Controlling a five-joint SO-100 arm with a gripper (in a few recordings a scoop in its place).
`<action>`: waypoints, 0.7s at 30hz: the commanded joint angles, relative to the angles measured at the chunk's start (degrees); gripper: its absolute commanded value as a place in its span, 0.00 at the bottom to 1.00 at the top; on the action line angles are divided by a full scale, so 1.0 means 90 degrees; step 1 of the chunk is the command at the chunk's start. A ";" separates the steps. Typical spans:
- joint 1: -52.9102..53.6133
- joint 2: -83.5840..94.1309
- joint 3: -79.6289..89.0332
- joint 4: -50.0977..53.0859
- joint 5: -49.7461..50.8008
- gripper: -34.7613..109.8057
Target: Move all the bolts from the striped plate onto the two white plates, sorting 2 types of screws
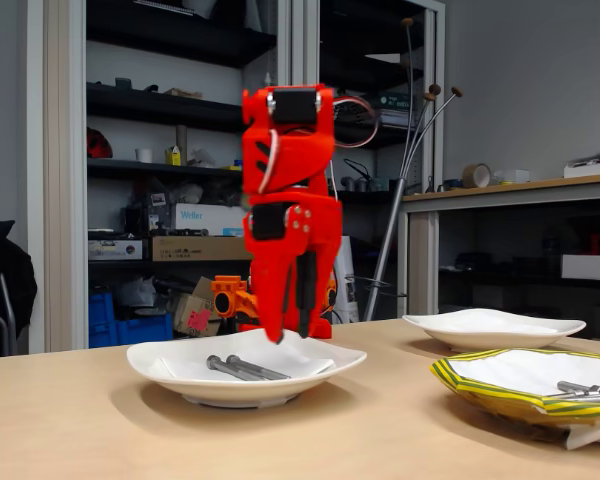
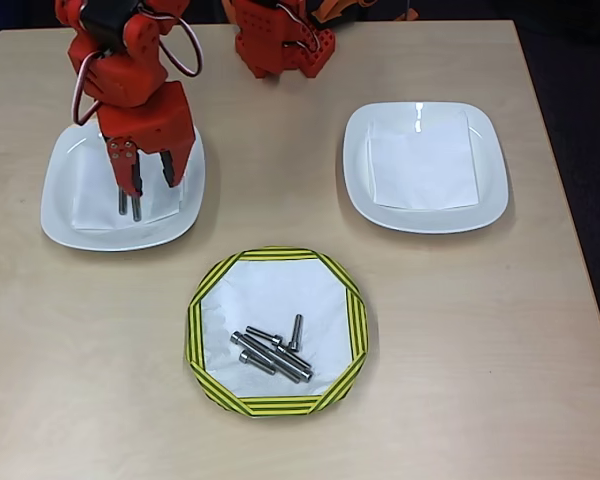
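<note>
My red gripper (image 2: 152, 183) hangs open just above the left white plate (image 2: 60, 200), its fingers apart with nothing between them. Two long grey bolts (image 2: 130, 207) lie side by side on that plate, right under the fingertips. In the fixed view the gripper (image 1: 288, 335) stands over the same plate (image 1: 170, 368), and the two bolts (image 1: 245, 368) rest on its paper lining. The striped plate (image 2: 195, 330) sits at the table's front middle with several bolts (image 2: 273, 352) of mixed length in a loose pile. The right white plate (image 2: 360, 150) holds only a paper sheet.
The arm's red base (image 2: 280, 45) stands at the table's far edge between the white plates. In the fixed view the striped plate (image 1: 480, 390) is at the right, with the second white plate (image 1: 495, 327) behind it. Shelves and a desk stand beyond the table.
</note>
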 commanded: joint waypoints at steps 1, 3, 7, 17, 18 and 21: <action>-0.0527 0.0293 -0.0518 -0.0322 0.0146 0.35; -0.0918 0.0166 -0.0693 -0.0859 0.0117 0.34; -0.1621 -0.0156 -0.0928 -0.1680 0.0186 0.34; -0.2588 -0.0723 -0.0918 -0.2715 0.0420 0.34; -0.2637 -0.0801 -0.0918 -0.2842 0.0313 0.34; -0.2734 -0.1074 -0.0977 -0.3154 0.0137 0.34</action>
